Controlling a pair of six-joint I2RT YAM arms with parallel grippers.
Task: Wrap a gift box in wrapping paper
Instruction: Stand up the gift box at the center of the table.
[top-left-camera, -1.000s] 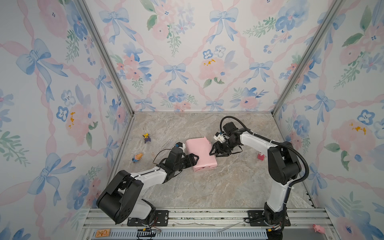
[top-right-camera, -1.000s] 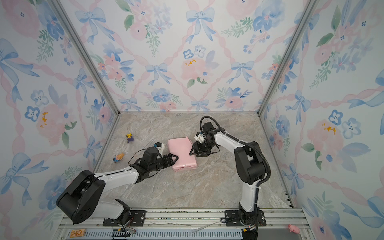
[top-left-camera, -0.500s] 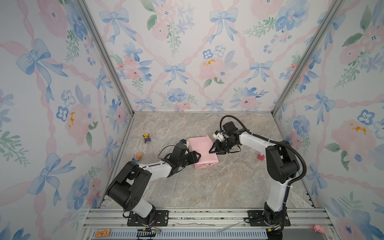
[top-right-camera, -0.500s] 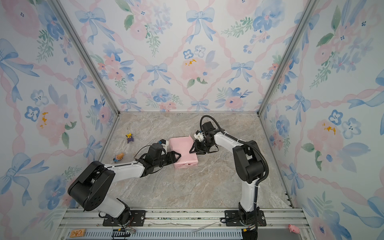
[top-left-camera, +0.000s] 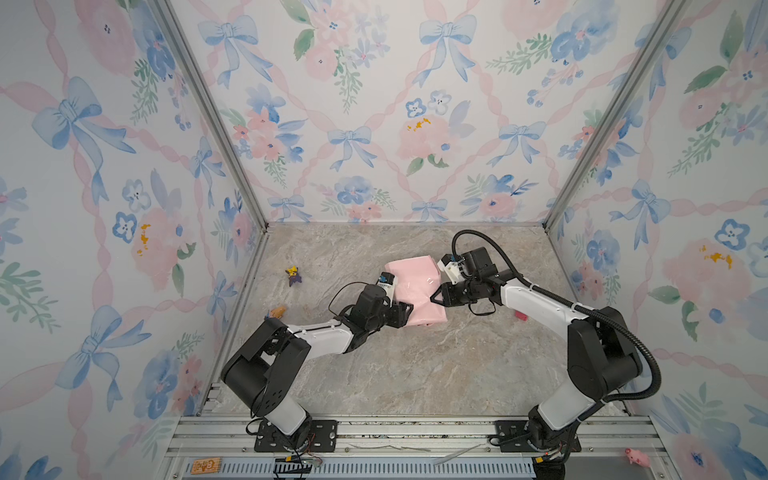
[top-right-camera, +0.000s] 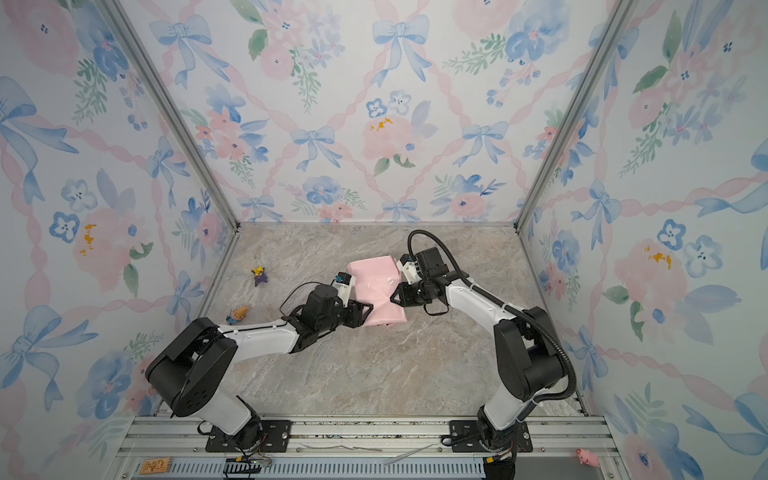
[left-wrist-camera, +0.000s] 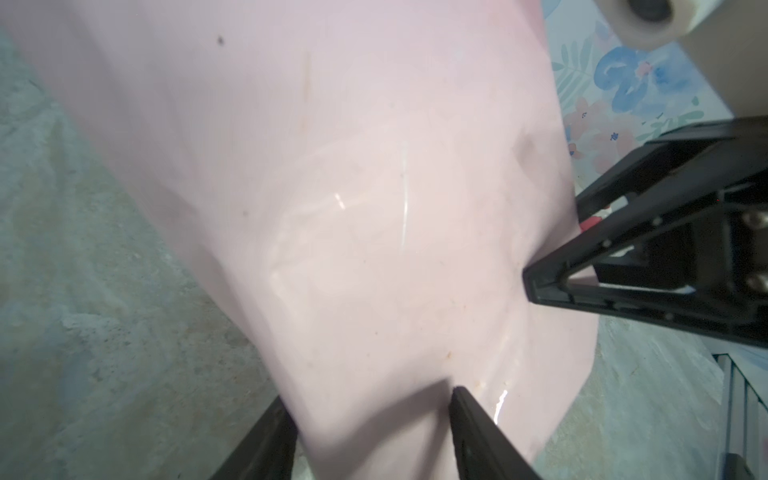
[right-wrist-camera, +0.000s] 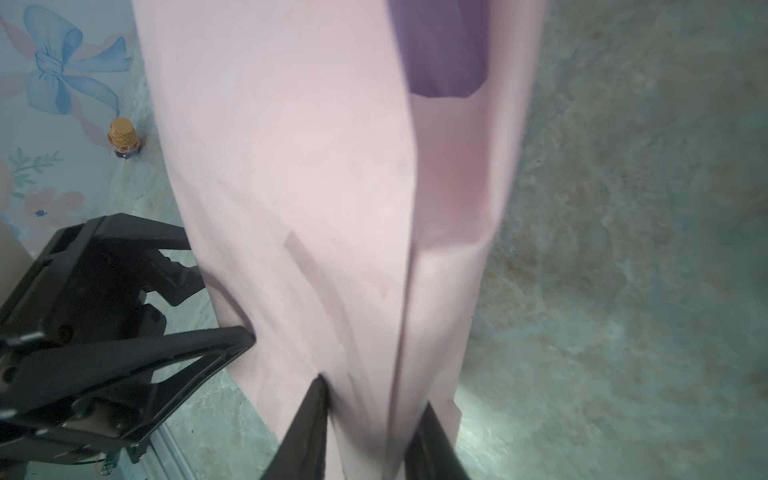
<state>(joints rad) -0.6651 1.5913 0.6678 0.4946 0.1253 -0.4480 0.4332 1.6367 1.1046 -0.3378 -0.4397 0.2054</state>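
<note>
Left wrist view puts my left claw (left-wrist-camera: 370, 401) astride a raised hump of the wrapping paper (left-wrist-camera: 374, 187), both fingers pressed into the pale pink sheet, so it grips paper. My right claw (right-wrist-camera: 372, 392) does likewise on the opposite side. In the right wrist view its fingers close on a doubled fold where one layer overlaps another along a long seam.

In both top views the paper sits as a pink bundle in the middle of the desk (top-left-camera: 415, 374), a little toward the far side. My left claw is at its near-left edge and my right claw at its right edge. The gift box shows nowhere; I judge that it lies inside the bundle. A purple patch at the open end of the fold may be only the sheet's other face.

The step, as I read it, is drawing the wrap snug around the box. To do it well I should pull both sides with even, gentle tension, since thin creased paper tears at a pinch point. I should keep the pull low along the desk so the box does not tip or slide. The overlap should lie flat before I crease it.
</note>
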